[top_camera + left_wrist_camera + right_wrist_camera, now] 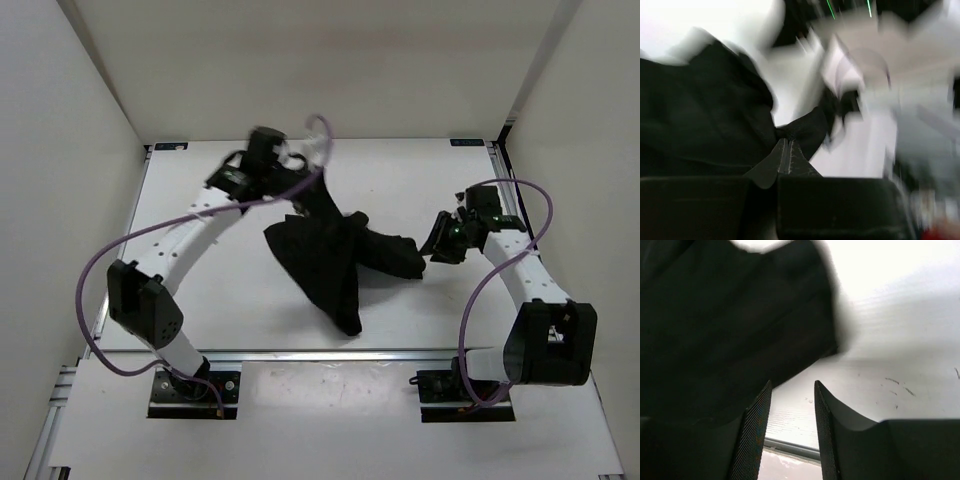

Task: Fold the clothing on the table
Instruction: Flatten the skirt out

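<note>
the clothing (335, 262) hangs in a dark bunch from our left gripper over the middle of the table (200, 280). one lobe spreads toward the near edge, another trails to the right, and a narrow tongue is drawn up toward the far left. our left gripper (786, 150) is closed tight on that tongue: in the left wrist view the two fingers meet with a gathered knot of black fabric pinched at their tips. that view is blurred, so we cannot say how much of the edge is caught. our right gripper (792, 386) stands about half open with nothing between its fingers. the right wrist view shows bare table in the gap, with the edge of the fabric just beyond the tips and to their left, close but not gripped. we judge the garment to be light and quite limp: it collapses on itself, holds no shape, and should sag from any single pinch. layers may slip or come up together. we would take it at an edge or corner, not the bunched middle, with two well separated holds so it can be stretched flat before any fold. the right-hand lobe beside the right gripper looks like the natural second hold, taken low so a finger slides under the edge.
</note>
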Tool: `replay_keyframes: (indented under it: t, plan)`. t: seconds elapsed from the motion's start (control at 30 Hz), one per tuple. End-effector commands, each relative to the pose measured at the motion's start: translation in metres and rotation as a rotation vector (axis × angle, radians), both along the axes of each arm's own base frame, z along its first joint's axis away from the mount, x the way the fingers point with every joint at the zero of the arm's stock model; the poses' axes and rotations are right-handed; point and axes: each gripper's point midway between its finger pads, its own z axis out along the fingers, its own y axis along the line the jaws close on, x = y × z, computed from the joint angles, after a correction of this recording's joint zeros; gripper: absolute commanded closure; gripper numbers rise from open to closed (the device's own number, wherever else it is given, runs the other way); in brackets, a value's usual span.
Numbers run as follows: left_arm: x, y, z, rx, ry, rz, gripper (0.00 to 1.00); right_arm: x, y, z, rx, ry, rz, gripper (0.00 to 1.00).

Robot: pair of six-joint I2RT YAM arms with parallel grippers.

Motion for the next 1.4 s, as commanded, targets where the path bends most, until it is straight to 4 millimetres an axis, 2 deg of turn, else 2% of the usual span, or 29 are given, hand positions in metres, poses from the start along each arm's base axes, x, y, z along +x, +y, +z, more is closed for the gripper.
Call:
replay_keyframes:
  t: [0.0, 0.07, 0.1, 0.17, 0.2, 0.23, 0.27, 0.3, 0.33, 0.37, 0.47, 0.53, 0.67, 0.7, 0.77, 0.83, 1.03, 1.23, 1.27, 1.3, 1.33, 1.37]
  plan:
    - [0.062, 0.037, 0.074, -0.202, -0.032, 0.213, 1.00, -0.006, -0.005, -0.009, 0.008, 0.016, -0.051, 0.55]
    - [0.111, 0.061, 0.051, -0.155, 0.020, 0.424, 1.00, -0.008, 0.002, -0.011, 0.028, 0.020, -0.045, 0.55]
    - [0.141, 0.073, 0.018, -0.089, 0.064, 0.552, 1.00, -0.011, 0.005, -0.014, 0.030, 0.030, -0.036, 0.55]
    - [0.184, 0.112, -0.040, 0.013, 0.157, 0.785, 1.00, -0.011, 0.014, -0.013, 0.034, 0.026, -0.013, 0.55]
    - [0.185, 0.121, -0.075, 0.063, 0.224, 0.826, 1.00, -0.010, 0.016, -0.011, 0.037, 0.023, -0.012, 0.55]
    - [0.190, 0.140, -0.102, 0.109, 0.264, 0.894, 1.00, -0.010, 0.024, -0.010, 0.044, 0.019, 0.013, 0.55]
    - [0.185, 0.149, -0.128, 0.151, 0.297, 0.915, 1.00, -0.012, 0.026, -0.009, 0.051, 0.020, 0.022, 0.55]
    - [0.182, 0.158, -0.137, 0.176, 0.305, 0.941, 1.00, -0.010, 0.030, -0.009, 0.058, 0.012, 0.037, 0.54]
    - [0.172, 0.170, -0.163, 0.254, 0.325, 0.986, 1.00, -0.015, 0.034, -0.011, 0.069, 0.018, 0.053, 0.52]
    - [0.171, 0.183, -0.172, 0.326, 0.280, 1.045, 1.00, -0.013, 0.040, -0.008, 0.086, 0.003, 0.074, 0.50]
    - [0.143, 0.219, -0.217, 0.584, 0.265, 1.150, 1.00, -0.016, 0.056, -0.008, 0.139, -0.030, 0.139, 0.44]
    - [0.137, 0.237, -0.235, 0.683, 0.264, 1.171, 1.00, -0.016, 0.070, -0.004, 0.184, -0.057, 0.193, 0.38]
    - [0.135, 0.272, -0.255, 0.785, 0.301, 1.232, 1.00, -0.019, 0.094, 0.002, 0.208, -0.112, 0.305, 0.35]
    - [0.133, 0.278, -0.260, 0.793, 0.326, 1.235, 1.00, -0.019, 0.101, 0.006, 0.199, -0.140, 0.346, 0.33]
    - [0.133, 0.283, -0.266, 0.790, 0.353, 1.238, 1.00, -0.021, 0.107, 0.002, 0.170, -0.171, 0.397, 0.31]
    - [0.129, 0.281, -0.273, 0.793, 0.379, 1.222, 1.00, -0.020, 0.114, 0.004, 0.169, -0.217, 0.438, 0.30]
    - [0.149, 0.273, -0.257, 0.793, 0.314, 1.192, 1.00, -0.020, 0.129, 0.016, 0.180, -0.311, 0.558, 0.29]
    - [0.167, 0.262, -0.253, 0.762, 0.327, 1.177, 1.00, -0.053, 0.158, 0.005, 0.081, -0.422, 0.792, 0.24]
    - [0.169, 0.260, -0.253, 0.762, 0.333, 1.173, 1.00, -0.049, 0.156, 0.003, 0.044, -0.450, 0.799, 0.24]
    - [0.174, 0.260, -0.254, 0.761, 0.328, 1.174, 1.00, -0.056, 0.160, 0.002, 0.025, -0.477, 0.845, 0.23]
    - [0.172, 0.259, -0.258, 0.767, 0.340, 1.165, 1.00, -0.058, 0.161, 0.002, -0.001, -0.495, 0.854, 0.23]
    - [0.178, 0.257, -0.256, 0.759, 0.339, 1.167, 1.00, -0.055, 0.161, 0.002, -0.021, -0.520, 0.857, 0.23]
